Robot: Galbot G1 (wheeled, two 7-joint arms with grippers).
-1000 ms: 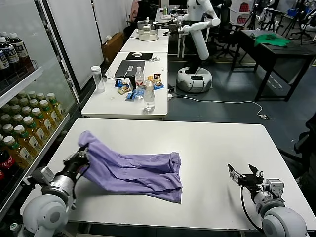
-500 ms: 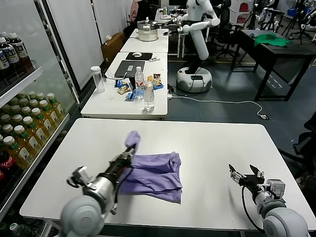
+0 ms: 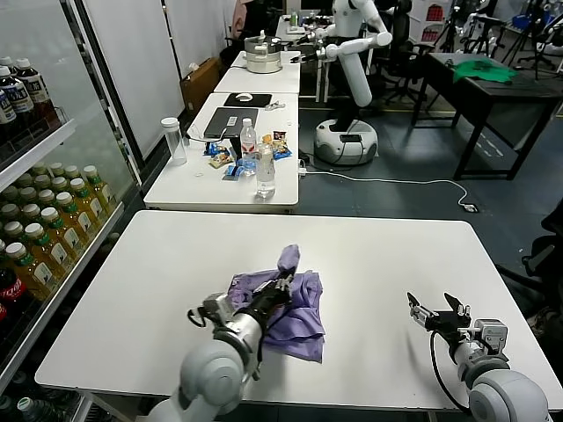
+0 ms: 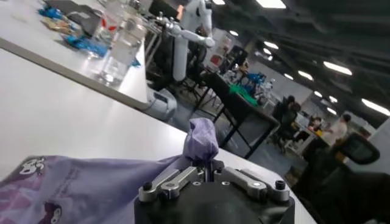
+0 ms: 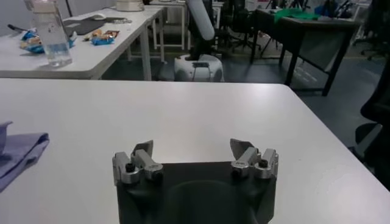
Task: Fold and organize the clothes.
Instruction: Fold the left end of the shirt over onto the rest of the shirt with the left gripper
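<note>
The white counter (image 3: 378,255) carries the lavender T-shirt (image 3: 295,316), bunched near its centre. One fabric corner is pinched and lifted by the left pincer (image 3: 280,283), pressed together above the heap. The right pincer (image 3: 437,310) is parked, spread, well apart.

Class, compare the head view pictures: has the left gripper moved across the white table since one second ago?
Yes. The left gripper, shut on the lavender T-shirt, has carried its edge from the table's left side toward the middle.
</note>
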